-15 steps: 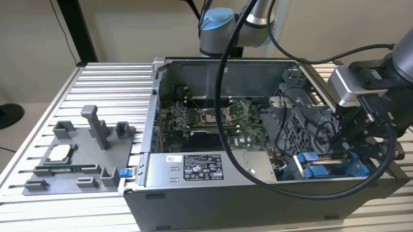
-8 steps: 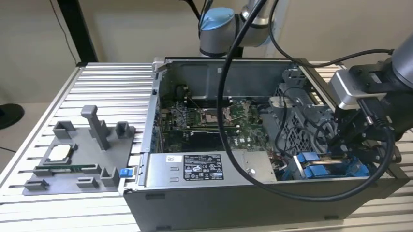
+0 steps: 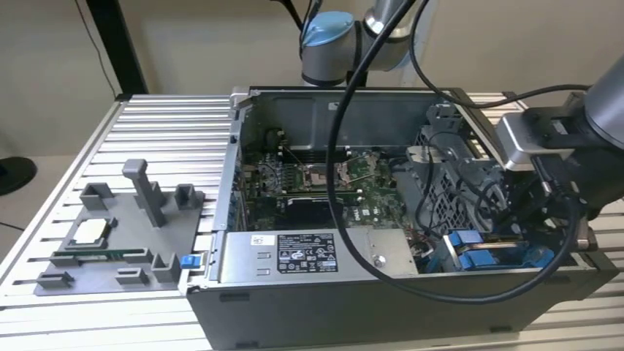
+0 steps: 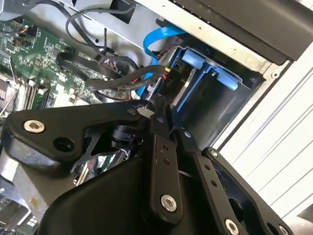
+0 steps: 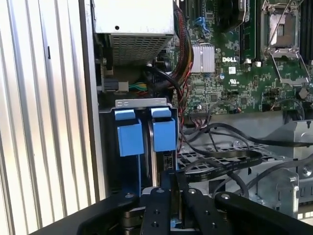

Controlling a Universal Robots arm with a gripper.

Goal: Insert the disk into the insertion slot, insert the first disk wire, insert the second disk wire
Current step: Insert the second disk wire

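Arm reaching from the exterior view's right down into the open computer case [image 3: 322,110] on the ribbed table [image 3: 156,131], wrist above the drive bay. End effector [image 5: 168,188] lowered at the bay, fingers [image 4: 159,122] drawn nearly together on a black wire connector [image 4: 167,81] at the rear of the disk [image 5: 164,134], which sits in the slot in its blue caddy, beside a second blue caddy [image 5: 129,137]

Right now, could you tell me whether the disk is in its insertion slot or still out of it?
In. In the first wrist view the disk stands in the drive bay, its blue caddy tab beside another, with the gripper right at it.
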